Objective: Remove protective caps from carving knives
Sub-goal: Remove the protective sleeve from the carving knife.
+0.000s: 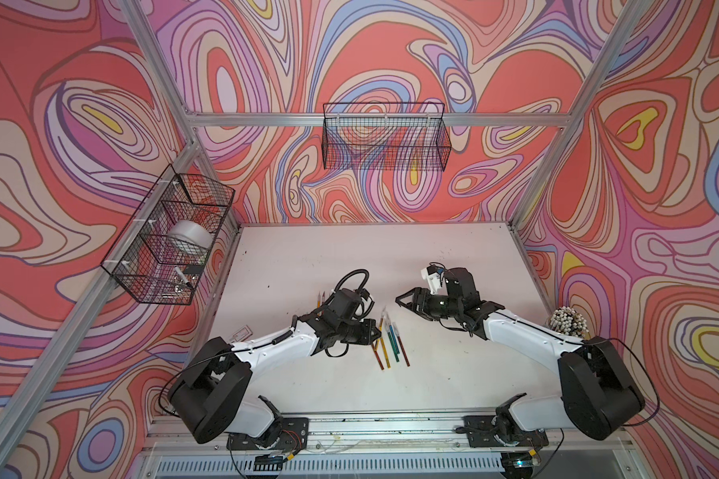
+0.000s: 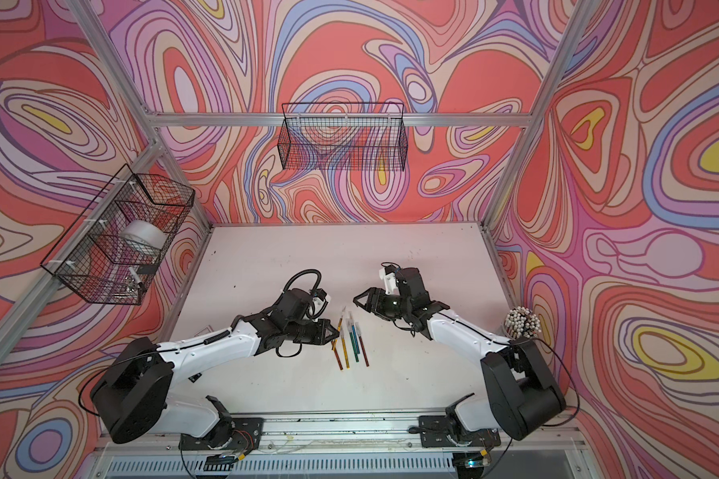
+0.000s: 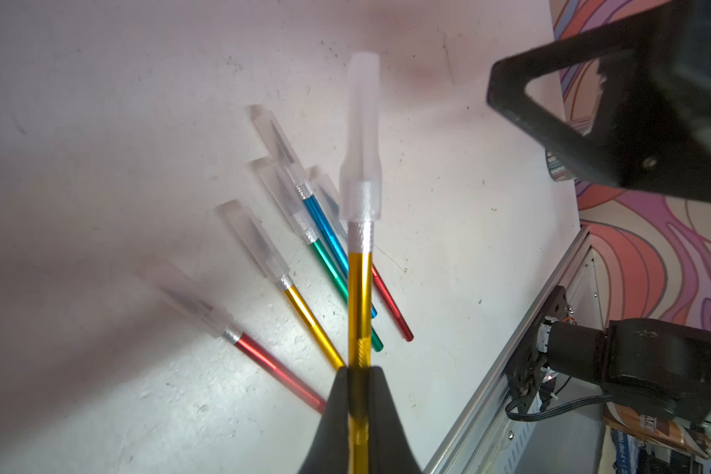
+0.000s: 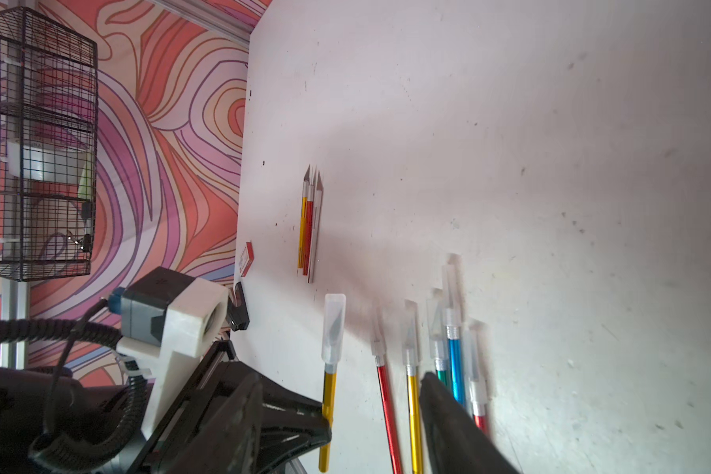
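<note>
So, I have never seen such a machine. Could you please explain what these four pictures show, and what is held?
It is two robot arms at a white table. Two pictures look down from above; the other two come from a camera on each wrist. The left gripper is shut on a gold knife with its cap on. The right gripper is open and empty. Five capped knives lie on the table, three bare knives farther off.

White arm shells [image 1: 266,344], black joints [image 1: 212,385] (corrugated cable [image 1: 354,273], left wrist)
</note>
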You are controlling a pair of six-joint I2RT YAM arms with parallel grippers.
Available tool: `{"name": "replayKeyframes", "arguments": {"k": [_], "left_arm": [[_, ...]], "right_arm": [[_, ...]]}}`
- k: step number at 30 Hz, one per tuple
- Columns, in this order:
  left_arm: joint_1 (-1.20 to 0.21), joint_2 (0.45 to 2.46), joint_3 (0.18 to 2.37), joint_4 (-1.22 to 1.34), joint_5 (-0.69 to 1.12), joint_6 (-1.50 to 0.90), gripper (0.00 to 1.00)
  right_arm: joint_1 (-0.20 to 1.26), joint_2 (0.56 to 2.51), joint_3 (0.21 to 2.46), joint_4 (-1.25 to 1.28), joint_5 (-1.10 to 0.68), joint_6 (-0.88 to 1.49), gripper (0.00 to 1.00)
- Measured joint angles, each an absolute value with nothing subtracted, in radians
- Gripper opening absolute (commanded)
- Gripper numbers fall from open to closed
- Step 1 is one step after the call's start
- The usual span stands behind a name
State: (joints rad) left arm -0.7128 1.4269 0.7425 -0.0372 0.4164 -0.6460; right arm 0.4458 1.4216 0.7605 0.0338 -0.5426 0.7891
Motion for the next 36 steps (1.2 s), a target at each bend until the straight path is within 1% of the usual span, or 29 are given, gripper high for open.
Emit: {"name": "replayKeyframes", "arguments": {"k": [5,12,25,36], "left_arm": [[-0.715,1.427,0.743,0.000,0.422,-0.661,0.09],[-0.728,1.431,0.743,0.030,0.426,-0.671,0.09],[-0.734,1.437,0.743,0.044,0.427,-0.678,0.08],[-0.734,1.441,0.743,0.051,0.427,-0.679,0.08]], "right_arm": [[0.493,1.452,0.808,0.022,-0.471,0.804,0.53],[0.521,1.490,0.835,0.009,-0.420,0.820,0.42],[0.546,1.521,0.866,-0.012,-0.383,0.825,0.23],[0.551,1.522,0.866,-0.014,-0.382,0.825,0.18]]}}
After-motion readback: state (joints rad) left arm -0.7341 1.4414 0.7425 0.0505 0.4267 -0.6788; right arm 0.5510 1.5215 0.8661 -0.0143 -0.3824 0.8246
